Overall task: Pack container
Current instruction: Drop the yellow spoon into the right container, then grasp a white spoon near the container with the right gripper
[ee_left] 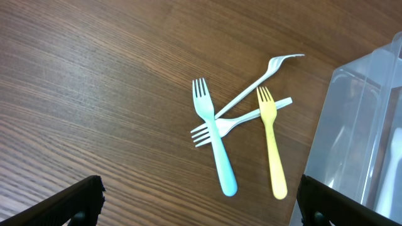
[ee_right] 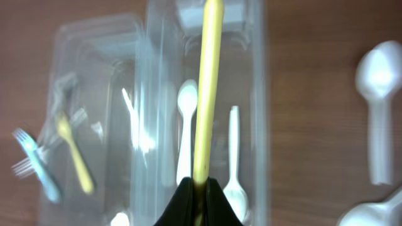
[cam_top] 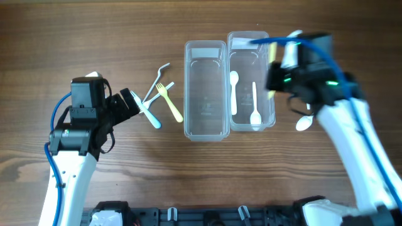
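Two clear containers stand side by side. The left one [cam_top: 187,88] is empty. The right one [cam_top: 272,100] holds two white spoons [cam_top: 233,88] [cam_top: 255,108]. My right gripper [ee_right: 200,188] is shut on the handle of a yellow utensil [ee_right: 207,88] and holds it over the right container; its head is out of view. My left gripper [ee_left: 201,201] is open and empty just short of a pile of forks: a blue fork [ee_left: 217,144], a yellow fork [ee_left: 272,144] and two white forks [ee_left: 251,94].
A white spoon [cam_top: 303,123] lies on the wooden table right of the containers; the right wrist view shows it [ee_right: 379,94] and part of another [ee_right: 370,216]. The forks [cam_top: 160,100] lie left of the containers.
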Controlling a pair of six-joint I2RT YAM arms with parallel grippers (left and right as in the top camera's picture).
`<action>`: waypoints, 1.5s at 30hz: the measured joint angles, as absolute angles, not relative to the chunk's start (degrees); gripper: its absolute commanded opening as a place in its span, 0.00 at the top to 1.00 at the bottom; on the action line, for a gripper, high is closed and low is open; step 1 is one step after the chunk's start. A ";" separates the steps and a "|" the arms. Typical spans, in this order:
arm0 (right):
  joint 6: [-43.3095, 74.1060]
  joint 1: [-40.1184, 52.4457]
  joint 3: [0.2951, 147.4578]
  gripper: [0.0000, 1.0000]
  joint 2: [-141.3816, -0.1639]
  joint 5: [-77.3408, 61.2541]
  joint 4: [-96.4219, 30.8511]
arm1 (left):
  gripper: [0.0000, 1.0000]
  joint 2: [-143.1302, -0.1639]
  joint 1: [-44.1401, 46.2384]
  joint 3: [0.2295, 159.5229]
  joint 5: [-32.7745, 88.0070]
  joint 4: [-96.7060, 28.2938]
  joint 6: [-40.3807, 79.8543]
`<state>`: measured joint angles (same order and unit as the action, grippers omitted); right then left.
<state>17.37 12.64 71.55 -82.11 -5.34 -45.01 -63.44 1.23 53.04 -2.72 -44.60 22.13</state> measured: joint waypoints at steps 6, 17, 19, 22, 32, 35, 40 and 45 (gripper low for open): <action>18.17 17.02 64.93 0.69 -91.98 -5.78 -38.48 | 0.00 -63.44 1.23 53.10 -2.72 -44.60 22.13; 18.04 13.41 68.27 0.44 -87.42 -3.51 -36.67 | 0.00 -63.44 1.23 53.10 -2.72 -44.60 22.13; 19.22 10.00 69.01 0.43 -84.97 -2.31 -37.23 | 0.00 -63.44 1.23 53.10 -2.72 -44.60 22.13; 22.41 3.01 69.93 0.43 -82.48 -1.06 -40.40 | 0.00 -63.44 1.23 53.10 -2.72 -44.60 22.13; 28.69 -16.58 68.53 0.46 -86.37 0.10 -46.72 | 0.00 -63.44 1.23 53.10 -2.72 -44.60 22.13; 29.06 -18.17 66.74 0.50 -89.95 0.10 -46.37 | 0.00 -63.44 1.23 53.10 -2.72 -44.60 22.13; 29.36 -18.44 63.88 0.51 -96.66 0.03 -44.18 | 0.00 -63.44 1.23 53.10 -2.72 -44.60 22.13; 29.36 -18.44 61.89 0.56 -102.45 -0.40 -40.84 | 0.00 -63.44 1.23 53.10 -2.74 -44.60 22.13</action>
<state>29.36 -18.44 61.89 -102.45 -0.40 -40.84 -63.44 1.23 53.10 -2.74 -44.60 22.13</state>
